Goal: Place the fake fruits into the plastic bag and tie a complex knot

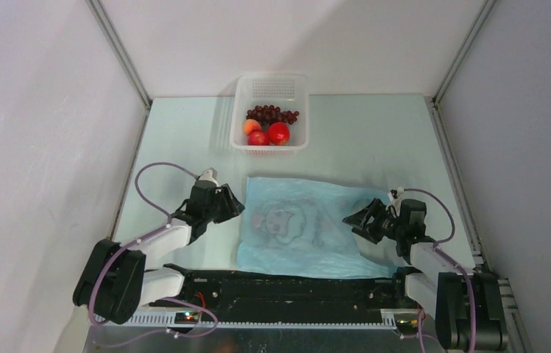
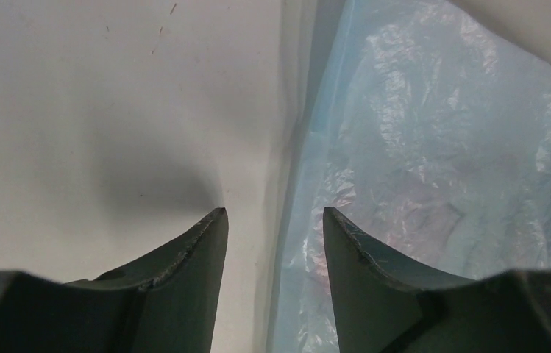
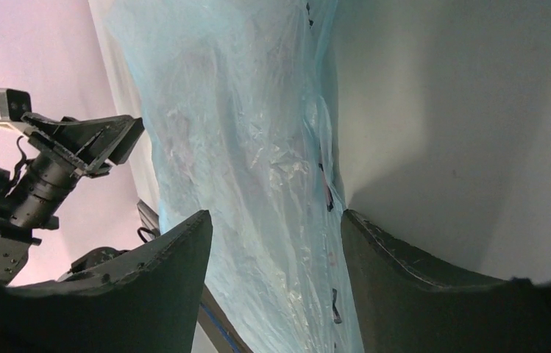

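The light-blue plastic bag (image 1: 301, 228) lies flat on the table between my arms, its cartoon print facing up; it also shows in the left wrist view (image 2: 434, 147) and the right wrist view (image 3: 243, 147). The dark-red grapes (image 1: 272, 115), two red round fruits (image 1: 279, 133) (image 1: 258, 138) and the orange-peach fruit (image 1: 251, 126) sit in the white basket (image 1: 271, 84) at the back. My left gripper (image 1: 235, 207) is open at the bag's left edge, also seen in its own view (image 2: 274, 212). My right gripper (image 1: 354, 219) is open at the bag's right edge (image 3: 276, 215). No knot shows.
The white perforated basket stands at the back centre of the table. Grey enclosure walls close in on both sides and the back. A black rail (image 1: 287, 283) runs along the near edge between the arm bases, just under the bag's near edge.
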### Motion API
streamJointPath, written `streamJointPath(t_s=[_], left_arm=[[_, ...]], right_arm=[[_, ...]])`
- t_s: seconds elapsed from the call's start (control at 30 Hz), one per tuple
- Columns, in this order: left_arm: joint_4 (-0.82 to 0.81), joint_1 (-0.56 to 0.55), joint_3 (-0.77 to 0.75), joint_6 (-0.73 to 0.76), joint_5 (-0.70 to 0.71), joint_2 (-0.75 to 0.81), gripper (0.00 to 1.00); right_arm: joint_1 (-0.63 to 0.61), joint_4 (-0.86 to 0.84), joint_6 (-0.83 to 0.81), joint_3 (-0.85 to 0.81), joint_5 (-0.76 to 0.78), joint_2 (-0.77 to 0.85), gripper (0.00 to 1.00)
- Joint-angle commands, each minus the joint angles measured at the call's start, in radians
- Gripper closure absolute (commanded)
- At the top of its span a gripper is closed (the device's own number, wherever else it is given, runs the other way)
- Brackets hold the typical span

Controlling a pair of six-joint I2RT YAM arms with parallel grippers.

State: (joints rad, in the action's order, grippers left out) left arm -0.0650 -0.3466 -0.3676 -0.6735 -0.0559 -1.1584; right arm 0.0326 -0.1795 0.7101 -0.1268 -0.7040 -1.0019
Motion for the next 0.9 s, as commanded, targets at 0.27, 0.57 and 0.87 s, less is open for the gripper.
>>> streamJointPath(t_s=[0.27,0.57,0.87], left_arm=[[-0.039,-0.016,-0.007,0.023,0.091,-0.026,0.46],[0.135,-0.035,-0.088,0.074,0.216,0.076,0.36],[0.357,-0.146,-0.343,0.128,0.27,0.191,0.12]], right_arm=[[-0.109,-0.103,0.057,0.002,0.079,-0.019,0.75],[-0.137,-0.138,0.051,-0.049,0.059,-0.031,1.0],[-0.329,-0.05,0.059,-0.19,0.159,0.145,1.0]])
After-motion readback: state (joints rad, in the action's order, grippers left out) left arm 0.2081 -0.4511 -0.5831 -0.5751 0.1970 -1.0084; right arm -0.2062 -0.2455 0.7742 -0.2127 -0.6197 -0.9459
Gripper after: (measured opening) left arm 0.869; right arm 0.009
